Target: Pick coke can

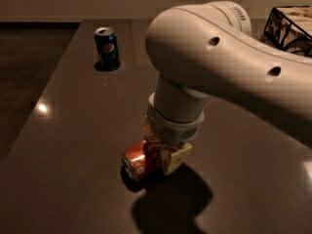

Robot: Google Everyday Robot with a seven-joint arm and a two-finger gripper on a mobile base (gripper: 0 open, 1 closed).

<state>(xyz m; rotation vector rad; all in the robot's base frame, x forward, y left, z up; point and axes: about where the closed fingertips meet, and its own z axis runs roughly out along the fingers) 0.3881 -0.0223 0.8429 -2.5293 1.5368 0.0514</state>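
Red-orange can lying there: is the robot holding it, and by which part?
Cannot be told. The gripper is down over the rear end of the red-orange aluminium coke can, which lies on the dark table.

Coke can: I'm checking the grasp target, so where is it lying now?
In the camera view the coke can lies on its side on the dark table, lower centre, under the gripper, well nearer than the upright Pepsi can.

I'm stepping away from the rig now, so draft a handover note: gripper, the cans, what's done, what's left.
The gripper is low over the dark table, right against the red-orange aluminium coke can, which lies on its side near the front. Grasp not confirmed.
Done: approach to the can.
Left: secure the grip, lift the can.
The dark blue Pepsi can stands upright at the far left; leave it.
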